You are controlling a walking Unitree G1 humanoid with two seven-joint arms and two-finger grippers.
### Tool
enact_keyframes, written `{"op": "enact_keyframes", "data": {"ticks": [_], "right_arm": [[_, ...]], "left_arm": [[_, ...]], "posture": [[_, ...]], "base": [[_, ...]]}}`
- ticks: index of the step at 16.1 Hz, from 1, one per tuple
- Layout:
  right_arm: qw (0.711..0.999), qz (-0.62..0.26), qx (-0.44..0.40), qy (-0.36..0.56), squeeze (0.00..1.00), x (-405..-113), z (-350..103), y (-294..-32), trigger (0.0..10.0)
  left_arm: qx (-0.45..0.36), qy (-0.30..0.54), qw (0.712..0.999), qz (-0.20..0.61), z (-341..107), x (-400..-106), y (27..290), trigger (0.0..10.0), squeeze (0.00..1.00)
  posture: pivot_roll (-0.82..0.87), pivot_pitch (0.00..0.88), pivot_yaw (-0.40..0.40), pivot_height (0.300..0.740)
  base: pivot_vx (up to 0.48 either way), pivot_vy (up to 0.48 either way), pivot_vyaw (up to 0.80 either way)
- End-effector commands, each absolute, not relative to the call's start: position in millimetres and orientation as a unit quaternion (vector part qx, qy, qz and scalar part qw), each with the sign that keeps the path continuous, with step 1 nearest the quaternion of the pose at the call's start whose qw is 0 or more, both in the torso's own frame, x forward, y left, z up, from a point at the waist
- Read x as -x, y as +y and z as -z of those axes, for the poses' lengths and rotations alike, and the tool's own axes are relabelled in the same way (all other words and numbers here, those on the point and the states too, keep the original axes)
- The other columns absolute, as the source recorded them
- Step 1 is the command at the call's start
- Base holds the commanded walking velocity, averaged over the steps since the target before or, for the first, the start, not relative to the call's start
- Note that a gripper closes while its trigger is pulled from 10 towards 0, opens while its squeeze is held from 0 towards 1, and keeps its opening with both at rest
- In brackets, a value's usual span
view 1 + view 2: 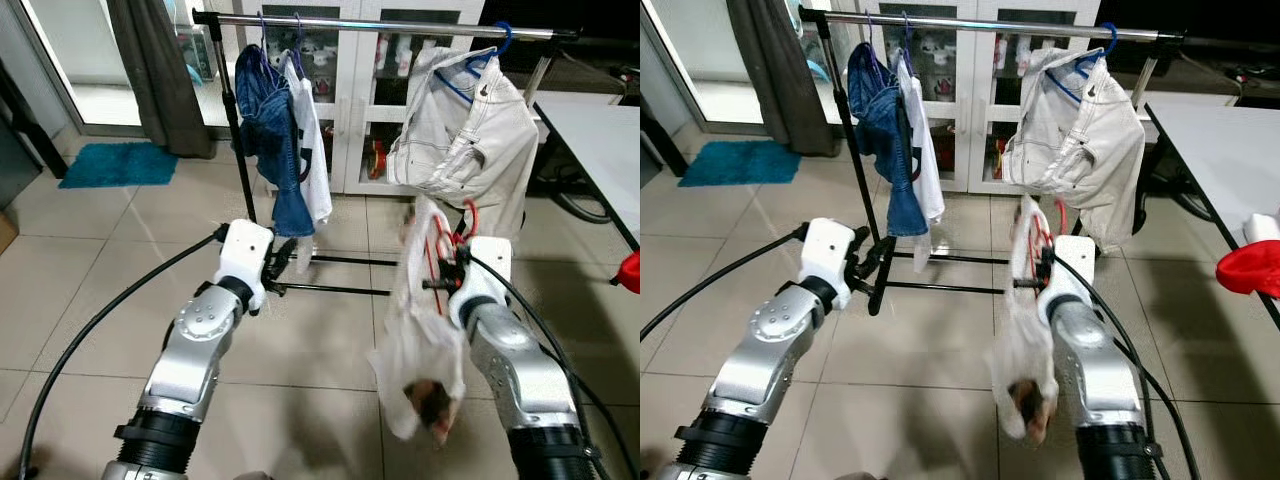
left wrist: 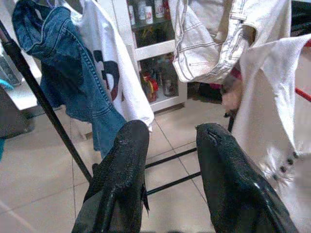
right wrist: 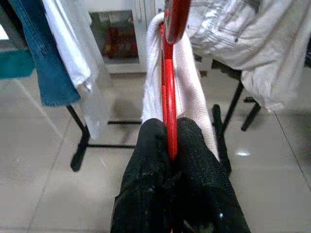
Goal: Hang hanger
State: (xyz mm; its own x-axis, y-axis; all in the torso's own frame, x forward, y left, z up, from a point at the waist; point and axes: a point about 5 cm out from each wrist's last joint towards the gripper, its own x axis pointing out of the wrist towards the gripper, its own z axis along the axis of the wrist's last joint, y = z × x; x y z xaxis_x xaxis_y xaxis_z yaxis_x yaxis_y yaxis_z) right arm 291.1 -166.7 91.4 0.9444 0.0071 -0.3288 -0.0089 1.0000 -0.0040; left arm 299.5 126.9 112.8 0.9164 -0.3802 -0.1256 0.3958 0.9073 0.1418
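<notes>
The right gripper (image 3: 170,145) pinches the red hanger (image 3: 168,87) with its white garment (image 1: 415,330), low at six o'clock from the rail (image 1: 400,24); hanging remains, left gripper (image 2: 167,145) spread empty

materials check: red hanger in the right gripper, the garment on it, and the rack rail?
Red hanger: looks like glossy plastic or coated wire, a thin smooth rod with sheen; can't tell which. The right gripper is shut on it.
White garment: soft knitted cloth, matte, hangs limp; small buttons show in the left wrist view.
Rack rail: likely polished metal tube, silvery with highlights.
</notes>
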Motion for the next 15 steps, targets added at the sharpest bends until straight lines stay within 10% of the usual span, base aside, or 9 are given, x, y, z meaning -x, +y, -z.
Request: {"op": "enact_keyframes", "data": {"ticks": [1,15], "right_arm": [[0.989,-0.007,0.004,0.147,0.0,-293.4,-99.0,-165.2,10.0],[0.99,-0.016,0.019,0.14,0.0,-295.4,-99.0,-161.7,10.0]], "left_arm": [[-0.089,0.044,0.976,0.195,-115.2,-299.9,127.6,10.0,0.0],[-0.084,0.042,0.978,0.185,-116.1,-300.4,131.2,10.0,0.0]], "posture": [[0.04,0.0,0.022,0.74],[0.04,0.0,0.017,0.74]], "base": [[0.311,0.0,0.0],[0.314,0.0,0.0]]}}
